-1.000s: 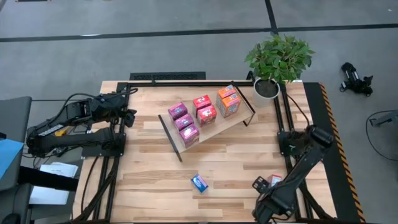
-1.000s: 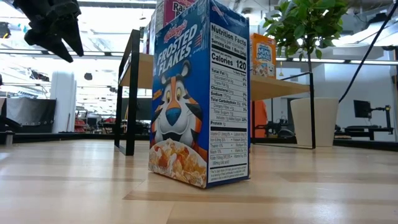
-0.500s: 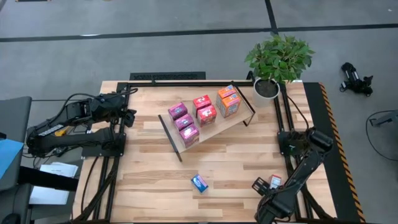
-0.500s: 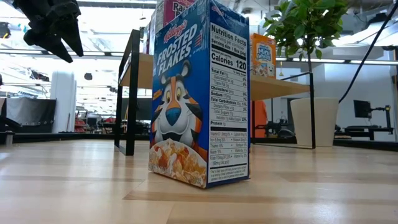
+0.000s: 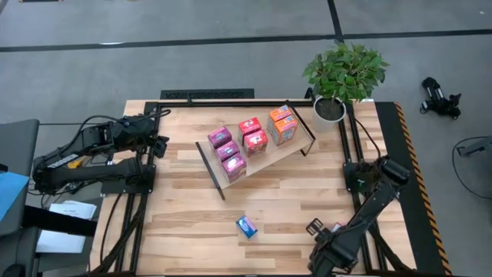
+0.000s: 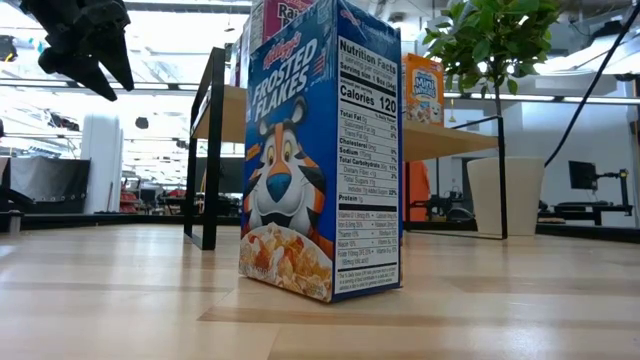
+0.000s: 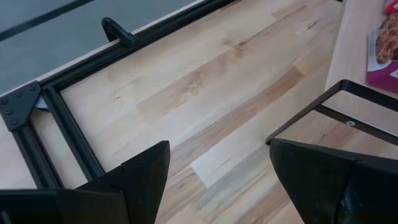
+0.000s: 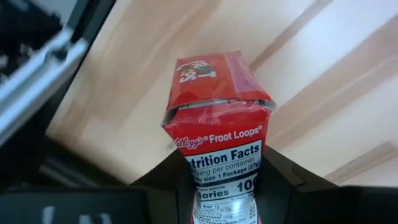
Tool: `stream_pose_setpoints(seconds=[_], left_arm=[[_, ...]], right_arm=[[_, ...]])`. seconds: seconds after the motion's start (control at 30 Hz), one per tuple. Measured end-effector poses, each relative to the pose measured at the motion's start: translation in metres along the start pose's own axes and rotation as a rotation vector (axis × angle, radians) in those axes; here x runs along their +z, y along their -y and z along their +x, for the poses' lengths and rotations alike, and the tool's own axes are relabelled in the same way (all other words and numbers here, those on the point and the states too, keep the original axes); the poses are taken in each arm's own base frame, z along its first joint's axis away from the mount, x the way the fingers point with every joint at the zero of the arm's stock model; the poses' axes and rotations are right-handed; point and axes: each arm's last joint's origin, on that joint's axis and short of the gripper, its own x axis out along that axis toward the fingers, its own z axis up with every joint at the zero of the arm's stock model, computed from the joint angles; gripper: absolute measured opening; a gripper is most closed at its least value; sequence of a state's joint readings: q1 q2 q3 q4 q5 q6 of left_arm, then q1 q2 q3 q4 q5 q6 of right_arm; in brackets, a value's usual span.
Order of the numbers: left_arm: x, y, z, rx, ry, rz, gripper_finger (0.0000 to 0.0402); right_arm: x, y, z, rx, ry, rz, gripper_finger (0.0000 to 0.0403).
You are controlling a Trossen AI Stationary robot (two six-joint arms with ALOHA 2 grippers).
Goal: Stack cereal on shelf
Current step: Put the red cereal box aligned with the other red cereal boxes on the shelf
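Pale slatted wood makes the surface (image 5: 184, 200) from above, grey floor around it: seven cereal boxes (image 5: 254, 143) sit on the tilted shelf (image 5: 296, 145), one blue box (image 5: 246, 225) stands alone in front, the right gripper (image 5: 323, 228) near the front edge. Low down, that blue box (image 6: 320, 150) fills the view. At the wrists, the left gripper (image 7: 217, 180) hangs with fingers spread wide; the right gripper's fingers (image 8: 283, 186) grasp a red Froot Loops box (image 8: 219, 124).

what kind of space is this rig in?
Probably a robotics lab or open workshop. The slatted wooden table sits in a black metal frame on grey floor, with a potted plant at its corner. The low view shows a bright hall behind the Frosted Flakes box, with equipment stands and a monitor.
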State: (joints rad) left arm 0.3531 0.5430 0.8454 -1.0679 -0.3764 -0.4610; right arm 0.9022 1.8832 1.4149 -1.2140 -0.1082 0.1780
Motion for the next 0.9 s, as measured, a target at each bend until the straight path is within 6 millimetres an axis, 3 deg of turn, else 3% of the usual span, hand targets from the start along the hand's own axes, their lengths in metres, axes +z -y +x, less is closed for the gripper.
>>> stream_pose_setpoints(seconds=[0.27,0.53,0.7,0.9], left_arm=[[0.000,0.000,0.000,-0.002,0.000,0.007,0.0268],[0.000,0.001,0.000,-0.027,-0.012,0.030,0.0268],[0.000,0.001,0.000,-0.028,-0.011,0.029,0.0268],[0.000,0.001,0.000,-0.028,-0.011,0.029,0.0268]], right_arm=[[0.000,0.018,-0.032,-0.196,0.196,0.088,0.0156],[-0.019,0.052,-0.103,-0.466,0.676,0.383,0.0148],[-0.048,0.070,-0.144,-0.633,0.885,0.421,0.0155],[-0.094,0.090,-0.153,-0.666,1.135,0.435,0.0162]])
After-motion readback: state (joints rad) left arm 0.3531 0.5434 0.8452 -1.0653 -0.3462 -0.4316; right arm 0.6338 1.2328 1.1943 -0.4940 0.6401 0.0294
